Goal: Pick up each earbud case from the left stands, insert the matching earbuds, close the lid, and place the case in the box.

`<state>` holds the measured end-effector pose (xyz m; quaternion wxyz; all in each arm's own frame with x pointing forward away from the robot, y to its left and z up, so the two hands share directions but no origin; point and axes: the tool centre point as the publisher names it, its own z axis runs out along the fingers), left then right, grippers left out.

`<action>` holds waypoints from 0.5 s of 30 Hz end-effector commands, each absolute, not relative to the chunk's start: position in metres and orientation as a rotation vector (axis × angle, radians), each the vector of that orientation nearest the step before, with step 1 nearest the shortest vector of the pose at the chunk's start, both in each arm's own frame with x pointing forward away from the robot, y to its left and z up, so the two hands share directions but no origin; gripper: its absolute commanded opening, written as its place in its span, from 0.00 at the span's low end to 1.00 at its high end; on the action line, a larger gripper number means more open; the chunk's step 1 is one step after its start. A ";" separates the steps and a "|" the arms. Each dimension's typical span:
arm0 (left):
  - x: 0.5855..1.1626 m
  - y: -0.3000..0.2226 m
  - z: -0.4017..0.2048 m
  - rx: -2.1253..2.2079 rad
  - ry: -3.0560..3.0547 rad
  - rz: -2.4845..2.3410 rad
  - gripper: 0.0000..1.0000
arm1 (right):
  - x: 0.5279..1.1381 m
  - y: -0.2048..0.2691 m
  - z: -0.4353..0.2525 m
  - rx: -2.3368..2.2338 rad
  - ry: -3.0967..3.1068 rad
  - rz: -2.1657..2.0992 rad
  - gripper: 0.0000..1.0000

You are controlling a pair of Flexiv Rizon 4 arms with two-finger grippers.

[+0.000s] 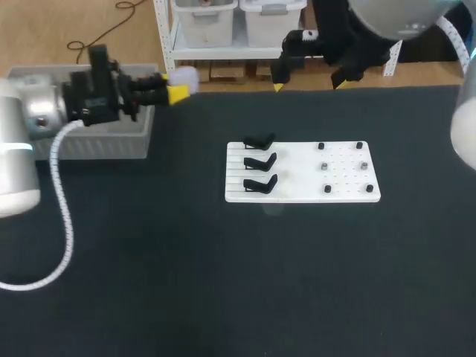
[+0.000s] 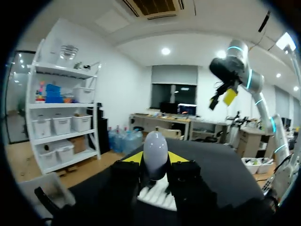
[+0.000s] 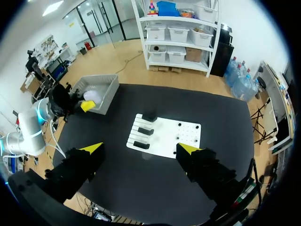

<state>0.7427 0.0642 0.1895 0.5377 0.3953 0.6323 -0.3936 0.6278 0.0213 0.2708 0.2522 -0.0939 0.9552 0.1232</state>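
Item 1. Left gripper (image 2: 155,159): closed on a white, egg-shaped earbud case (image 2: 155,148), one yellow tip against each of its sides, with the rounded end standing out past the tips. In the head view the left arm (image 1: 44,111) enters at the far left and holds the case raised near the far right corner of the box (image 1: 104,143) (whether it is over the box or just beside it cannot be told).

Item 2. Right gripper (image 3: 140,148): fingers spread wide, nothing between them, held high above the desk (image 1: 149,282) and looking down on it. The right arm (image 1: 387,15) enters from the far right.

Item 3. Box: grey, open-topped, at the far left of the desk.

Item 4. White board (image 1: 301,195): flat on the desk near the middle, well apart from the box.

Item 5. Three black stands (image 1: 260,161): in a column along the board's left part.

Item 6. Six small dark items (image 1: 323,165): in two columns on the board's right part, too small to identify.
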 end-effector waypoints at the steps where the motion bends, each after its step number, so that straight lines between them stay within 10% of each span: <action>1: 0.763 0.113 0.190 0.815 1.641 -0.602 0.00 | 0.625 0.020 0.268 -0.229 2.496 0.338 1.00; 15: 0.866 0.245 0.149 0.635 1.842 -0.184 0.00 | 0.625 0.020 0.268 -0.229 2.496 0.338 1.00</action>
